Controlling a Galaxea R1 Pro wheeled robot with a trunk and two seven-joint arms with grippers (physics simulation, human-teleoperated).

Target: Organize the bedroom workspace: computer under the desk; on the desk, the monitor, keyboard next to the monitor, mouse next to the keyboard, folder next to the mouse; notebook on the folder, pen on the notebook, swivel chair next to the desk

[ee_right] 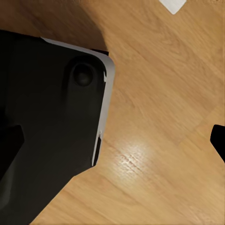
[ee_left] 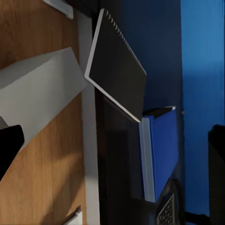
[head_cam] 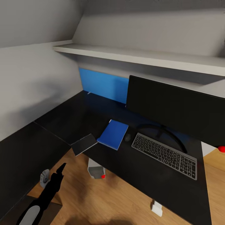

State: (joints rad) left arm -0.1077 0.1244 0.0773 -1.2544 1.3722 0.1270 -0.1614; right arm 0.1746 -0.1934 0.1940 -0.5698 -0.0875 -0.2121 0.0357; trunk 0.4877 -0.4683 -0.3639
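A black L-shaped desk (head_cam: 147, 175) is set into a corner of grey walls under a sloped ceiling, with a white shelf (head_cam: 140, 57) above and a bright blue back panel (head_cam: 100, 84) behind. The monitor (head_cam: 175, 109) is stood at the back, the keyboard (head_cam: 164, 154) laid in front of it. The dark mouse (head_cam: 127, 137) is placed between the keyboard and the blue folder (head_cam: 113, 134). The notebook (head_cam: 83, 144) overhangs the desk's inner edge, near the folder. The computer (head_cam: 96, 170) is seen on the wood floor (head_cam: 118, 200) beneath. The left gripper (head_cam: 59, 170) is held over the floor; whether either gripper's fingers are apart cannot be told.
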